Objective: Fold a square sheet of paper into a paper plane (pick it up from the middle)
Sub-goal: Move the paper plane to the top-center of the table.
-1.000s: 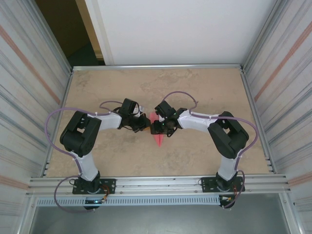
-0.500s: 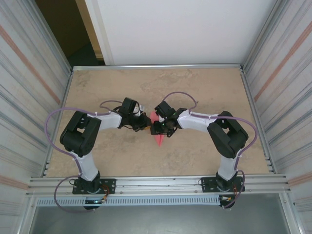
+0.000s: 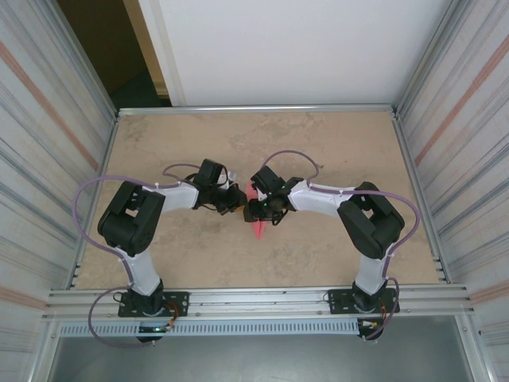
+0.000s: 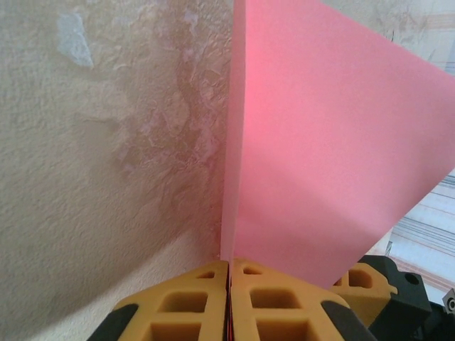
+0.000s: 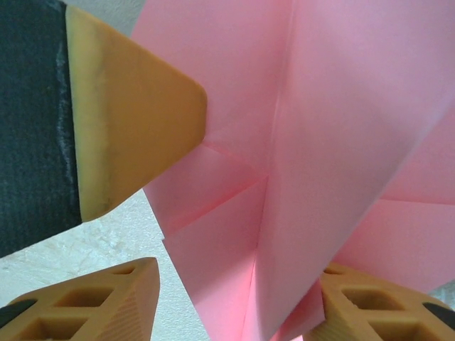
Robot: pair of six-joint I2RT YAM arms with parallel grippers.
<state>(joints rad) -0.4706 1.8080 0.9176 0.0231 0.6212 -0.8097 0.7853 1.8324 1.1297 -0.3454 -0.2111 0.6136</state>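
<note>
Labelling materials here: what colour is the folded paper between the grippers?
Plain pink, no pattern; the folded paper shows best in the left wrist view.

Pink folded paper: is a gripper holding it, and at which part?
The left gripper, shut, pinches the pink folded paper at its creased edge. The right gripper stands open around it, not clamping.

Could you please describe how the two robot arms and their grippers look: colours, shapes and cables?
Both arms look alike. The left arm and the right arm have white links between bulky black joint housings. A thin grey-purple cable loops along each. The left gripper and right gripper have yellow-orange fingers with moulded recesses.
</note>
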